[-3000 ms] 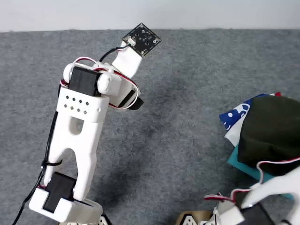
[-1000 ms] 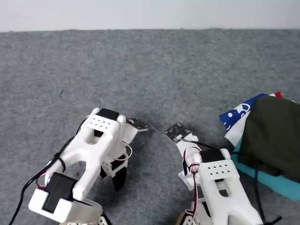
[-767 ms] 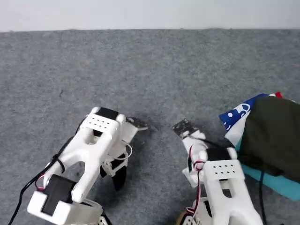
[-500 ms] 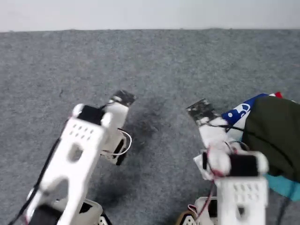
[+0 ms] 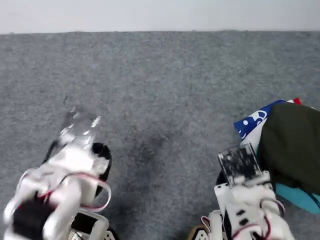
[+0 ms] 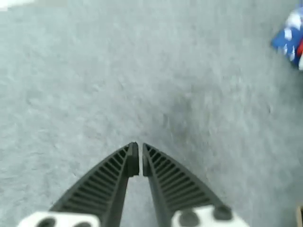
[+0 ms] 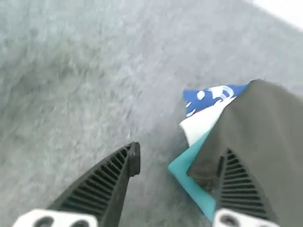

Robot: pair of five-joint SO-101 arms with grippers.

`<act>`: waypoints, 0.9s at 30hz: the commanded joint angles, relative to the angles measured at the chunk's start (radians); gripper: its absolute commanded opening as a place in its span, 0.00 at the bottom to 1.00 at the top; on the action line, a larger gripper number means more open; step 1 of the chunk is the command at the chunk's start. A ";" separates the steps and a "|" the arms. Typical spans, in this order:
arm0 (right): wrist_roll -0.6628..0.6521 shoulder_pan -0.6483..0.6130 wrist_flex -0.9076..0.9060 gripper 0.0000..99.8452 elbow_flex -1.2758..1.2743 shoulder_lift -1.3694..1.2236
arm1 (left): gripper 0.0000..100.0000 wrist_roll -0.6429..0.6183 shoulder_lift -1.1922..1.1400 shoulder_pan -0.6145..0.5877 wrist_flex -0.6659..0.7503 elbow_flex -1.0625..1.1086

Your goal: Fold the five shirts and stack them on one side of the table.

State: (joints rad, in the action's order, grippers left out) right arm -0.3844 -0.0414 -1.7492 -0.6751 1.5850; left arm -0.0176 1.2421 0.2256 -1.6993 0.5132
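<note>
A stack of folded shirts lies at the table's right edge: a dark shirt (image 5: 290, 142) on top, with a blue patterned one (image 5: 251, 120), a white one (image 5: 251, 140) and a teal one (image 5: 296, 196) peeking out below. My left gripper (image 6: 139, 158) is shut with nothing in it, above bare grey table. The left arm (image 5: 65, 170) sits at the near left. My right gripper (image 7: 180, 163) is open beside the stack's near corner, one finger (image 7: 232, 177) by the dark shirt (image 7: 258, 127) and the teal shirt (image 7: 189, 176). The right arm (image 5: 245, 200) is at the near right.
The grey felt-like table top (image 5: 165, 80) stretches wide across the middle and far side, up to a pale wall (image 5: 160, 15). The blue patterned shirt (image 6: 289, 33) is far from the left gripper.
The left arm has drawn back toward the near edge. The left arm swung leftward; the right arm shifted left, near the shirt stack. The stack itself has not moved.
</note>
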 commanded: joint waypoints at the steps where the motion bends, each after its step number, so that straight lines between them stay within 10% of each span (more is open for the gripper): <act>1: 0.011 0.018 -0.016 0.18 -0.003 0.056 | 0.02 -0.005 0.098 -0.106 -0.005 -0.030; 13: 0.011 0.018 -0.027 0.11 0.005 0.228 | 0.02 -0.008 0.594 -0.227 -0.052 0.022; 27: 0.015 0.016 -0.024 0.02 0.003 0.231 | 0.02 -0.008 0.580 -0.226 -0.054 0.117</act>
State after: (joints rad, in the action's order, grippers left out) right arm -0.3782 -0.0338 -1.7492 -0.6782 1.8151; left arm -0.0176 1.8190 0.0046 -1.7392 0.6283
